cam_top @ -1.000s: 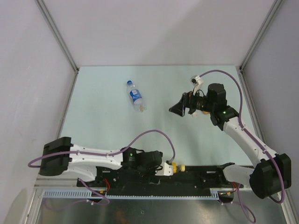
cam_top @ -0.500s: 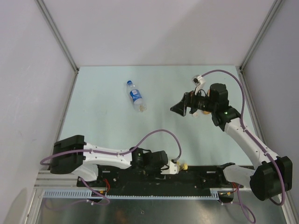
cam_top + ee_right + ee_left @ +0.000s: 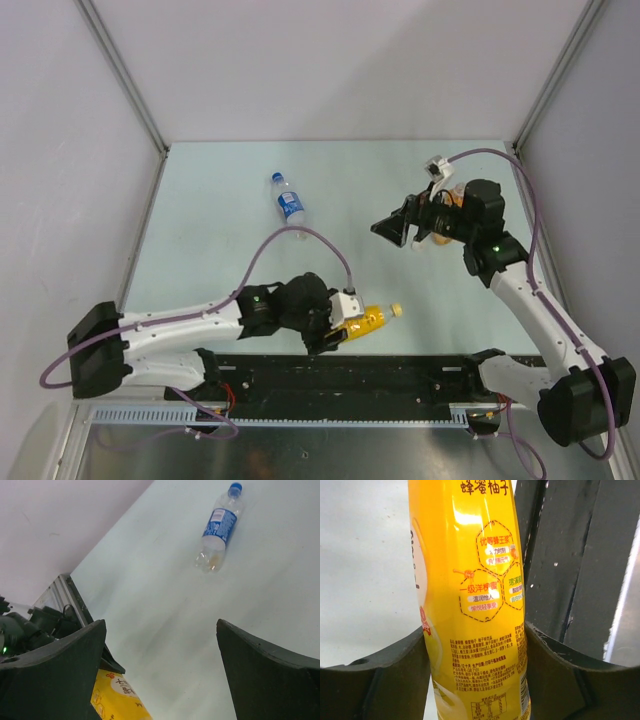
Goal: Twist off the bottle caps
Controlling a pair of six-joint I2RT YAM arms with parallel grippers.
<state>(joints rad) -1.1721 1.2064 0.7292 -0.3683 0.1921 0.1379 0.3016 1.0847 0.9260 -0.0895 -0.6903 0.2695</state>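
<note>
My left gripper (image 3: 338, 324) is shut on the yellow bottle (image 3: 366, 319), which lies level just past the near rail with its small pale yellow cap (image 3: 397, 311) pointing right. In the left wrist view the yellow bottle (image 3: 470, 595) fills the gap between both fingers (image 3: 385, 680). A clear bottle with a blue label (image 3: 290, 207) and a blue cap (image 3: 276, 178) lies at the back left. My right gripper (image 3: 395, 228) hangs open and empty above the table's right half. An orange bottle (image 3: 440, 238) shows only in slivers under the right wrist. The right wrist view shows the clear bottle (image 3: 218, 527) and a corner of the yellow bottle (image 3: 117, 700).
A black rail (image 3: 420, 375) carrying the arm bases runs along the near edge, close below the held bottle. Grey walls with metal corner posts (image 3: 125, 75) close in the pale green table (image 3: 220, 260) on three sides.
My left gripper closed on the yellow bottle at the near rail and carried it up off the rail over the table. The right arm shifted slightly right, still open.
</note>
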